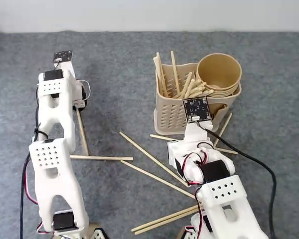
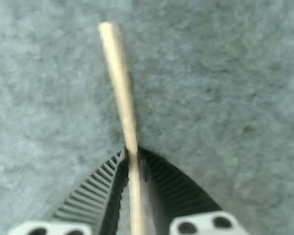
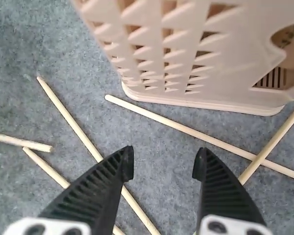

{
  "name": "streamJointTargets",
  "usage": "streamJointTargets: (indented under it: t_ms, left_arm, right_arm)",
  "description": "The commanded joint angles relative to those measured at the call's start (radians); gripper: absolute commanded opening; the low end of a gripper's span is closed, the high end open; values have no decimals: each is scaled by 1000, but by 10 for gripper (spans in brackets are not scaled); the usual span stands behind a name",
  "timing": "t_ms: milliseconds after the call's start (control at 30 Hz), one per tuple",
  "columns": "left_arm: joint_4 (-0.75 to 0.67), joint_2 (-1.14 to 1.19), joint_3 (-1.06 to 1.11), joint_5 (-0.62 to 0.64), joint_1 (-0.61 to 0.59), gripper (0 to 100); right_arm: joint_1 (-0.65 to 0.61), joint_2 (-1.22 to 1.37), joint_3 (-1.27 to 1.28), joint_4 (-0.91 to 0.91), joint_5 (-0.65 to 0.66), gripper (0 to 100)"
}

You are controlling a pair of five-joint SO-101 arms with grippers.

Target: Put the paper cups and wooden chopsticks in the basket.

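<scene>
Two claws logged: left claw [image 2: 132, 154] clenched on one chopstick [image 2: 119, 83] partway along, over the left half of the tabletop [image 2: 235, 98]; right claw [image 3: 161, 164] partly open above loose chopsticks [image 3: 68, 119] just before the basket [image 3: 196, 58], which stands toward the far edge holding cups [image 1: 219, 72]. Judgement: the sticks are light, stiff, thin and smooth, likely to swivel when pinched endwise, so mid-length is the better hold.

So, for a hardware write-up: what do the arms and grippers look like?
The left arm and right arm have white shells with grids of small holes, black motors and red and black wires; a thick black cable runs off the right arm. Each wrist carries a small black circuit board. The left gripper and right gripper have black, ribbed, tapering fingers on white bases.
</scene>
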Motion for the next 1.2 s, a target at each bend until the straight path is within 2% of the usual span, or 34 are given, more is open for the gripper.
streamJointTargets:
  t_ms: [0, 167, 433, 600, 767, 967, 1067, 1167]
  left_arm:
    - [112, -3, -101, -6, 11, 13]
    - [288, -3, -302, -3, 55, 13]
    - [285, -31, -437, 0, 63, 12]
    - [285, -180, -435, 0, 61, 12]
    - [285, -370, -435, 5, 66, 12]
    - [282, -578, -435, 130, 172, 12]
    - [279, -647, -441, 183, 265, 12]
    - [219, -697, -441, 233, 359, 12]
  right_arm:
    - [7, -13, -6, -18, -11, 212]
    - [10, -15, -6, -10, -11, 212]
    - [10, -15, -8, 1, -11, 212]
    - [1, -48, -44, 99, -11, 212]
    - [-1, -189, -38, 165, -11, 212]
    - [-47, -392, -3, 239, -12, 212]
    - [-31, -498, 29, 239, -11, 212]
    - [1, -591, 54, 239, -11, 212]
